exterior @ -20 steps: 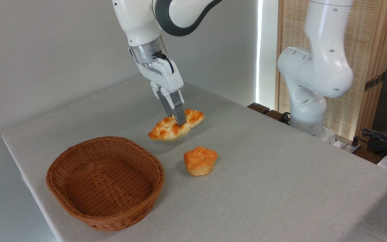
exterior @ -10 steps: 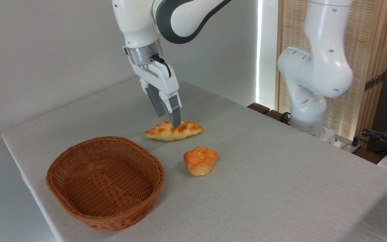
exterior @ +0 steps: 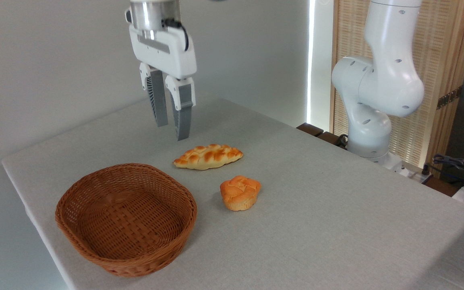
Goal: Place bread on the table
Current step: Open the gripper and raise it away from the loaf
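Observation:
The bread [exterior: 208, 156], a golden braided loaf with browned bumps, lies flat on the grey-beige table [exterior: 316, 201], a little behind the middle. My gripper [exterior: 172, 132] hangs in the air above and to the left of the loaf, well apart from it. Its two grey fingers [exterior: 183, 117] point down, open, with nothing between them.
A round orange bun [exterior: 239, 192] sits in front of the bread. A brown wicker basket [exterior: 125, 217] holding nothing stands at the front left near the table's edge. The arm's white base [exterior: 371, 100] rises at the back right, with cables [exterior: 457, 165] beyond the right edge.
The gripper opened and let the bread go onto the table, then rose up and to the left. The loaf settled flat.

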Robot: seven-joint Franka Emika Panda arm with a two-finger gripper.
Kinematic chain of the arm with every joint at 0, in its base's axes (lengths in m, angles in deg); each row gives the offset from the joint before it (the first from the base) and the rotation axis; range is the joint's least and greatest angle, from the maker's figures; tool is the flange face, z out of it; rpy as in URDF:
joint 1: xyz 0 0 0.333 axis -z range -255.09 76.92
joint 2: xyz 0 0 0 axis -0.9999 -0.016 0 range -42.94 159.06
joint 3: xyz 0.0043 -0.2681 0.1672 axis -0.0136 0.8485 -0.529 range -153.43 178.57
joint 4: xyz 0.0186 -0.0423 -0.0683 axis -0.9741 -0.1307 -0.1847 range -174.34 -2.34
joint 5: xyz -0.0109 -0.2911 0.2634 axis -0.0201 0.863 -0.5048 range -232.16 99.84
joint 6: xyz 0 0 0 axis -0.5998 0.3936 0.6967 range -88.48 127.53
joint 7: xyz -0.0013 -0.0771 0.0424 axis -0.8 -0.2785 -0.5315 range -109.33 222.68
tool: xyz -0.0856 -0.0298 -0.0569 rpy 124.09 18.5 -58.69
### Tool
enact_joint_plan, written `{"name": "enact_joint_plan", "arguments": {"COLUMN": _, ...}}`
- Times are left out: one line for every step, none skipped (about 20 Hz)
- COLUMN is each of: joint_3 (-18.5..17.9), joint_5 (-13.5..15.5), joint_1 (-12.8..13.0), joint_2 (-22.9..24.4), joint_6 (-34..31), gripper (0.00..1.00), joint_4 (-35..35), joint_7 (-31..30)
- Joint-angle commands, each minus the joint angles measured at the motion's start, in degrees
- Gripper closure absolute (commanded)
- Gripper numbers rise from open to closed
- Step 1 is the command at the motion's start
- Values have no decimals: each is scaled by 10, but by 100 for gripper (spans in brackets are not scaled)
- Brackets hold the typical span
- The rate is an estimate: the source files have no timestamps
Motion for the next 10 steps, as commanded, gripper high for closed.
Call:
{"name": "enact_joint_plan", "arguments": {"joint_3": 1, "joint_5": 18, "joint_1": -58, "joint_2": -74, "joint_6": -92, "gripper": 0, "joint_4": 122, "joint_7": 66}}
{"name": "enact_joint_plan", "arguments": {"joint_3": -2, "joint_5": 26, "joint_1": -69, "joint_2": -84, "joint_6": -102, "gripper": 0, "joint_4": 138, "joint_7": 66}}
{"name": "enact_joint_plan", "arguments": {"joint_3": -3, "joint_5": 39, "joint_1": -78, "joint_2": -85, "joint_6": -102, "gripper": 0, "joint_4": 145, "joint_7": 67}}
{"name": "enact_joint_plan", "arguments": {"joint_3": -3, "joint_5": 46, "joint_1": -81, "joint_2": -86, "joint_6": -102, "gripper": 0, "joint_4": 149, "joint_7": 67}}
{"name": "enact_joint_plan", "arguments": {"joint_3": -4, "joint_5": 46, "joint_1": -81, "joint_2": -86, "joint_6": -102, "gripper": 0, "joint_4": 149, "joint_7": 67}}
{"name": "enact_joint_plan", "arguments": {"joint_3": -4, "joint_5": 43, "joint_1": -81, "joint_2": -86, "joint_6": -101, "gripper": 0, "joint_4": 149, "joint_7": 68}}
{"name": "enact_joint_plan", "arguments": {"joint_3": -4, "joint_5": 41, "joint_1": -81, "joint_2": -86, "joint_6": -102, "gripper": 0, "joint_4": 149, "joint_7": 68}}
{"name": "enact_joint_plan", "arguments": {"joint_3": -8, "joint_5": 41, "joint_1": -81, "joint_2": -86, "joint_6": -102, "gripper": 0, "joint_4": 149, "joint_7": 68}}
{"name": "enact_joint_plan", "arguments": {"joint_3": -21, "joint_5": 41, "joint_1": -78, "joint_2": -86, "joint_6": -102, "gripper": 0, "joint_4": 150, "joint_7": 68}}
{"name": "enact_joint_plan", "arguments": {"joint_3": -35, "joint_5": 41, "joint_1": -71, "joint_2": -85, "joint_6": -106, "gripper": 0, "joint_4": 156, "joint_7": 67}}
